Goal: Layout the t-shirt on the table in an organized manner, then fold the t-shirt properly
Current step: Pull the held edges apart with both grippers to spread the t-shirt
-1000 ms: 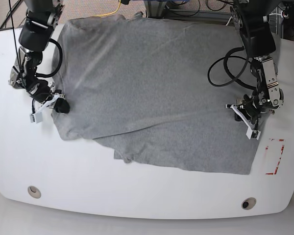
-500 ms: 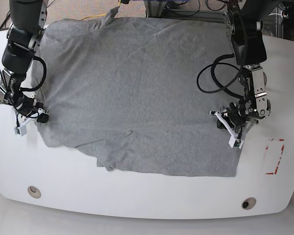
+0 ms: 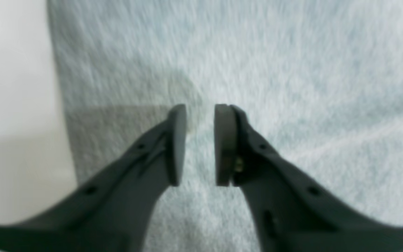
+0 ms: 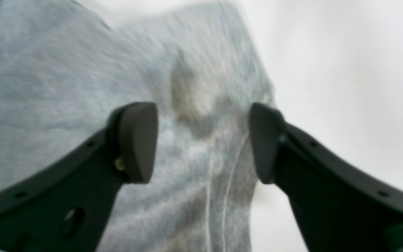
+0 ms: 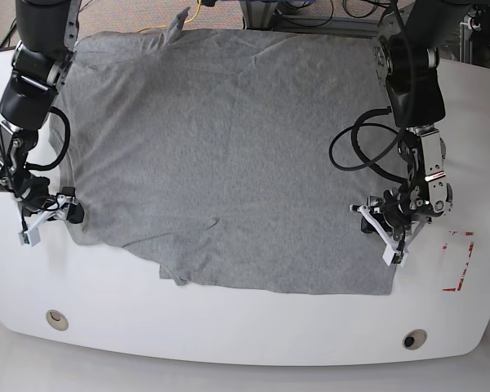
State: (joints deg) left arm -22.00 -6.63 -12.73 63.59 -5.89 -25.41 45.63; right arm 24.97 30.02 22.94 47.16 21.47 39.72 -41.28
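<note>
Base view first: your t-shirt [image 5: 229,155] is spread nearly flat across the table [image 5: 253,343], reaching the far edge, so the layout part looks mostly done to me. What's left is the bunched-up flap at the near left hem, then all of the folding.

Left gripper [image 5: 385,231] sits over the shirt's right edge; in its wrist view the jaws are a narrow gap apart with nothing pinched. Right gripper [image 5: 46,215] is at the left edge, jaws spread wide over a raised ridge of cloth, not clamped.

Surface is glossy white, with two grommets [image 5: 57,318] near you and red tape [image 5: 457,260] near right. Cables [image 5: 310,10] and carpet show beyond the far edge.
</note>
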